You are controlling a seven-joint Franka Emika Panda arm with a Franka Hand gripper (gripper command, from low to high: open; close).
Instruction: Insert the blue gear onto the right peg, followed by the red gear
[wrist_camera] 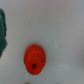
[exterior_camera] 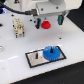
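The red gear (exterior_camera: 46, 24) lies on the white table at the back, between the spread fingers of my gripper (exterior_camera: 49, 21). The gripper is open and hangs above the gear without holding it. In the wrist view the red gear (wrist_camera: 34, 57) shows from above with its dark centre hole, and one dark finger (wrist_camera: 2, 30) is at the picture's edge. The blue gear (exterior_camera: 51, 52) sits on the exterior view's right part of the white plate with the black border (exterior_camera: 34, 62). The right peg stands up through the blue gear's centre.
A short dark pin (exterior_camera: 36, 55) stands on the plate towards the exterior view's left. A white and tan block (exterior_camera: 18, 28) stands at the left. A blue object (exterior_camera: 2, 10) is at the far left edge.
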